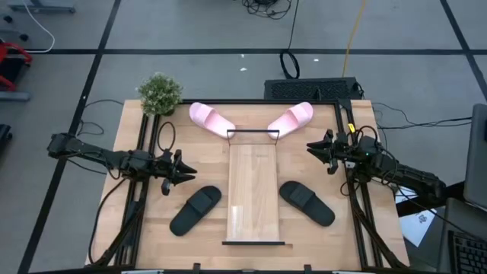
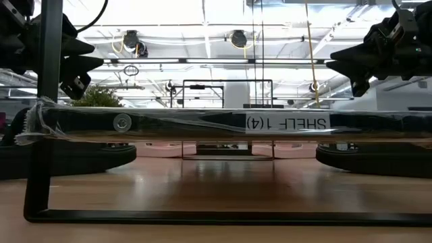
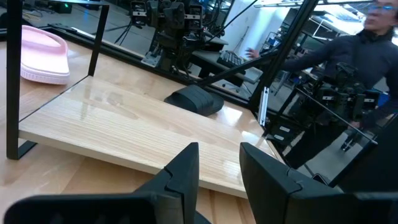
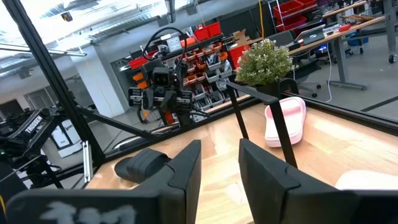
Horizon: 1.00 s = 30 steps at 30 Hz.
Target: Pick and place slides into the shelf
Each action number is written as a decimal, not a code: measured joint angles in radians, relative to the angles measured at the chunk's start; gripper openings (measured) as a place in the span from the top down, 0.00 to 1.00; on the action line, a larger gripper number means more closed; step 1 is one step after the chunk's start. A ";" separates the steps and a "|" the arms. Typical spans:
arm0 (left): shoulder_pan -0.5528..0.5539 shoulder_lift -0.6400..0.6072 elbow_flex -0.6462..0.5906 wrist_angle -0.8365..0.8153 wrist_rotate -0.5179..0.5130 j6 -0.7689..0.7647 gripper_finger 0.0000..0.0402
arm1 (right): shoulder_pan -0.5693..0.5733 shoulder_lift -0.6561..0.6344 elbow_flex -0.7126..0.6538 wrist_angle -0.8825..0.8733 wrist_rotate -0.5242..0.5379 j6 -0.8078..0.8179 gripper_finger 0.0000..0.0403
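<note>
The shelf [image 1: 255, 194] is a long light board in the middle of the table, with a black bar at each short end. Two pink slides [image 1: 211, 118] [image 1: 291, 118] lie soles down by its far end. One black slide [image 1: 195, 210] lies left of the board and the other [image 1: 307, 203] lies right of it. My left gripper [image 1: 186, 171] hovers left of the board, above the left black slide's far end, open by a narrow gap [image 3: 219, 149] and empty. My right gripper [image 1: 312, 146] hovers right of the board near the right pink slide, also narrowly open [image 4: 219, 146] and empty.
A small potted plant [image 1: 160, 93] stands at the table's far left corner. Black frame rails [image 1: 141, 190] [image 1: 358, 205] run along both table sides. Cables lie near the far edge. A person [image 3: 373, 37] shows in the room beyond the table in the left wrist view.
</note>
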<state>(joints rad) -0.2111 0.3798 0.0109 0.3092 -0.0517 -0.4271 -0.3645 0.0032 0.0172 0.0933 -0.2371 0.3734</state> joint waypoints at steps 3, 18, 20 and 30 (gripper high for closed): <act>0.000 0.000 0.000 0.000 0.000 0.000 0.71 | 0.000 0.000 0.000 0.000 0.000 0.000 0.75; 0.000 0.000 0.000 0.000 0.000 0.000 0.71 | 0.000 0.000 0.000 0.000 0.000 0.000 0.75; 0.000 0.000 0.000 0.000 0.000 0.000 0.71 | 0.000 0.000 0.000 0.000 0.000 0.000 0.75; 0.000 0.000 0.000 0.000 0.000 0.000 0.71 | 0.000 0.000 0.000 0.010 0.000 0.023 0.75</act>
<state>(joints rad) -0.2109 0.3798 0.0109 0.3096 -0.0517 -0.4271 -0.3647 0.0032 0.0172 0.1036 -0.2372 0.3967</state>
